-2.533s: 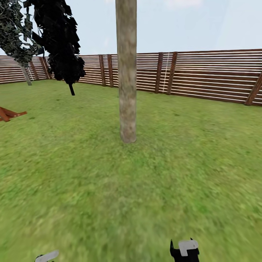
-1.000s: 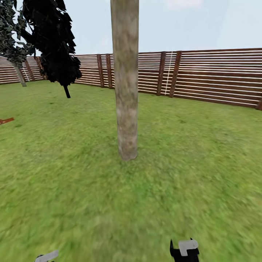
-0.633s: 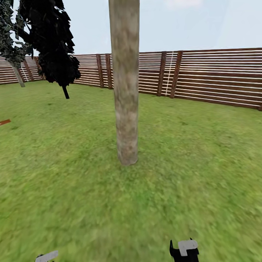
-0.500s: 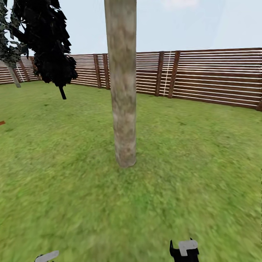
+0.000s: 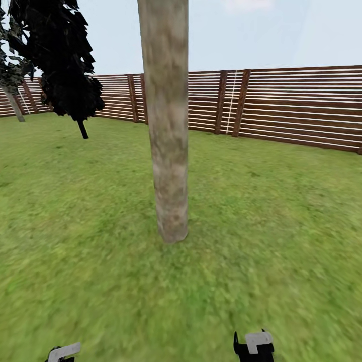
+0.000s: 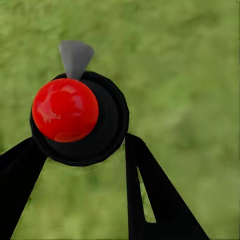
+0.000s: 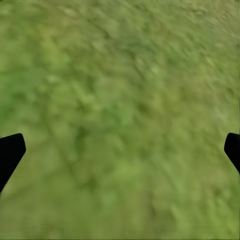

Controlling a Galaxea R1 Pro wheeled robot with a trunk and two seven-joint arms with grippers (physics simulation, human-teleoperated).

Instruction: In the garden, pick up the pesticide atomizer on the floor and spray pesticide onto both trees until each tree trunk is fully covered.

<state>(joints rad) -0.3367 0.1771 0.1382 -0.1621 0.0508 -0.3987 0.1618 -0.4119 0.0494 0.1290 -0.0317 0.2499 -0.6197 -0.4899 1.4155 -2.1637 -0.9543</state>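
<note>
A tree trunk (image 5: 168, 125), thick, pale grey-brown and mottled, rises from the garden lawn (image 5: 281, 216) straight ahead; its crown is cut off above the view. The pesticide atomizer (image 6: 80, 120), a dark bottle with a red top (image 6: 65, 110) and a grey nozzle (image 6: 75, 56), sits between the black fingers (image 6: 150, 195) of my left gripper (image 6: 82, 150), which is shut on it. My left gripper (image 5: 63, 352) and right gripper (image 5: 254, 346) peek in at the head view's lower edge. The right gripper (image 7: 120, 150) is open over grass. Pesticide and the paved floor are out of view.
A brown slatted fence (image 5: 281, 108) closes the lawn behind the trunk. A black-foliaged conifer (image 5: 63, 60) stands at the back left, with a thin pale stem (image 5: 15, 108) beyond it. Open grass lies on both sides of the trunk.
The camera has moved closer to the tree: the trunk looks wider and its base sits lower in the view. A red object at the left edge has slid out of sight. Both grippers keep their places.
</note>
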